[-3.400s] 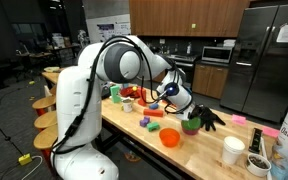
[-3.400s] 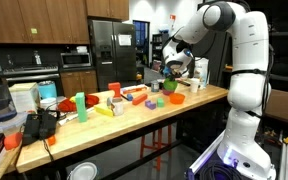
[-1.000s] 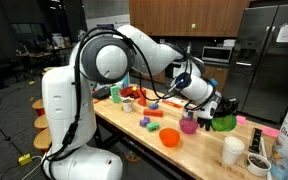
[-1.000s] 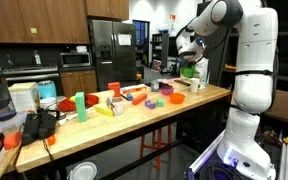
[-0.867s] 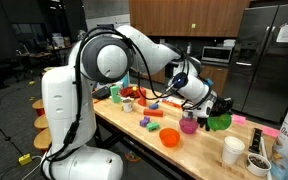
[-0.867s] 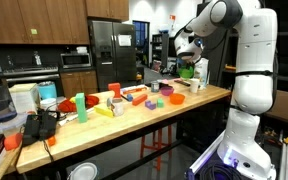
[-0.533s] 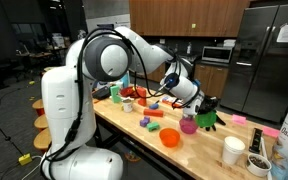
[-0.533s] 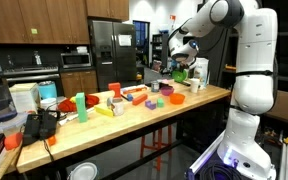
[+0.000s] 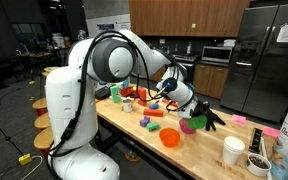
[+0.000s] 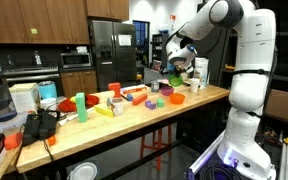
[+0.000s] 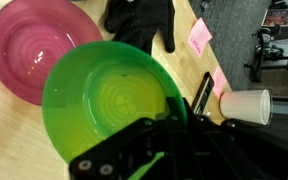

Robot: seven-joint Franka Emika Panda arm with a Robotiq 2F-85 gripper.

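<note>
The jaws pinch the rim of the green bowl [image 11: 109,100], which partly overlaps the pink bowl [image 11: 29,45]. A black glove [image 11: 144,22], paper cup [image 11: 246,105] and pink notes [image 11: 199,37] lie nearby on the wooden tabletop [image 11: 9,140]. Kitchen cabinets [image 9: 184,15] stand behind.

We see the gripper [image 9: 191,112] bring the green bowl [image 11: 112,100] back down. A second ago it is raised, out past the pink bowl [image 11: 32,45]. Now it hangs lower, just beside the pink bowl, overlapping its edge.
</note>
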